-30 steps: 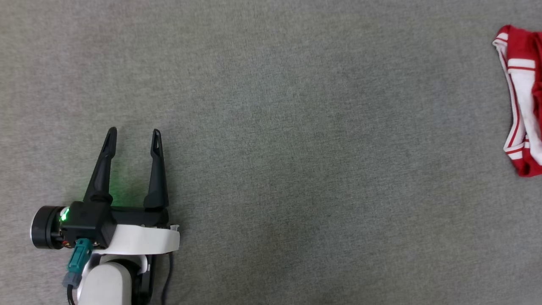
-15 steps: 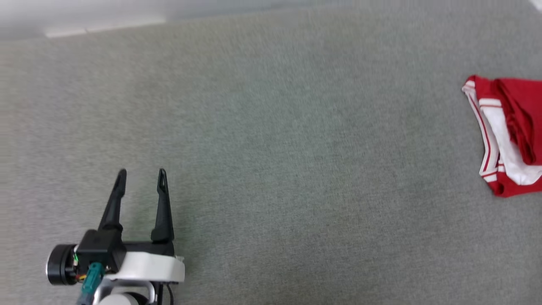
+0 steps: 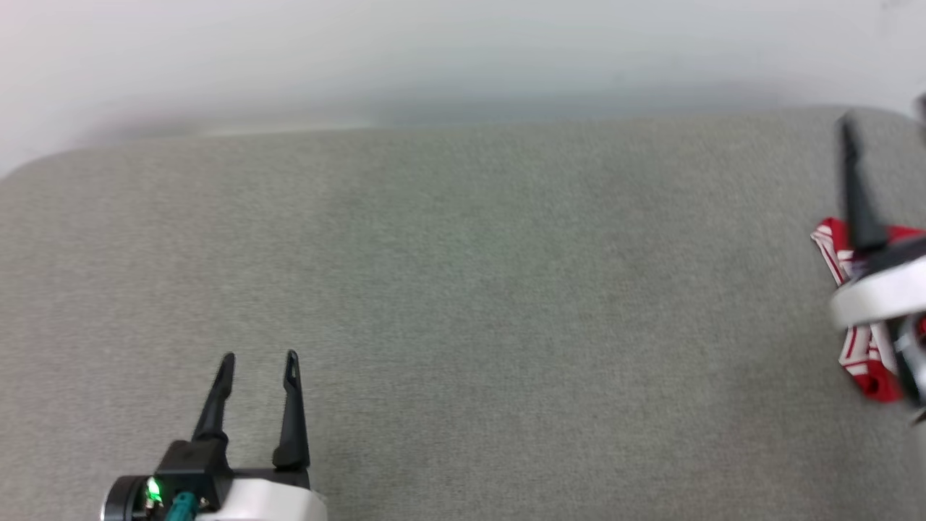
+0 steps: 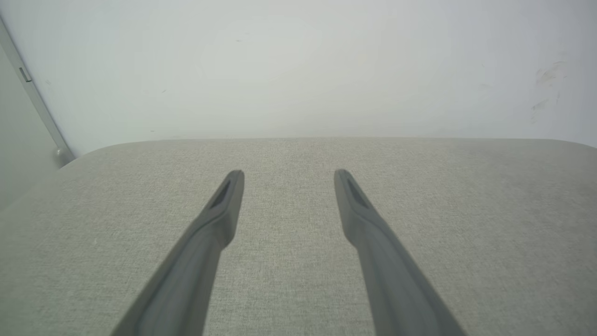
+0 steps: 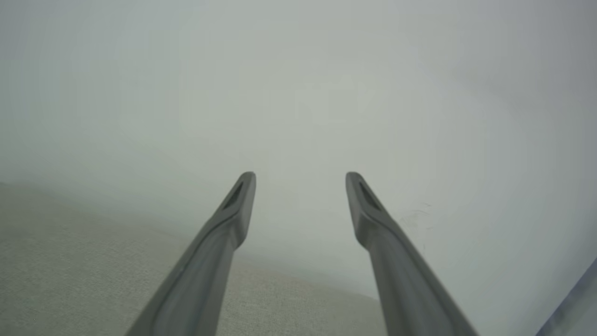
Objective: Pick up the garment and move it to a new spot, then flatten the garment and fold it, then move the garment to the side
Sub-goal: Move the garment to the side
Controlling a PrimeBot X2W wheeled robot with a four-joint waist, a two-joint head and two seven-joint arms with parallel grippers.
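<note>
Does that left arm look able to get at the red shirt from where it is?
Probably not without a long stretch. The left gripper sits at the near left; the garment lies at the far right, across the grey surface. Nothing blocks the way, but the right gripper, over it, is better placed.

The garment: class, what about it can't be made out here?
- garment: head view, cut off by the right edge and partly covered by the right gripper; its lettering and whether it is folded can't be told.
- Its outer finger: head view, nearly cut off by that edge, blurred.
- Whether they touch: head view, blur hides it.
</note>
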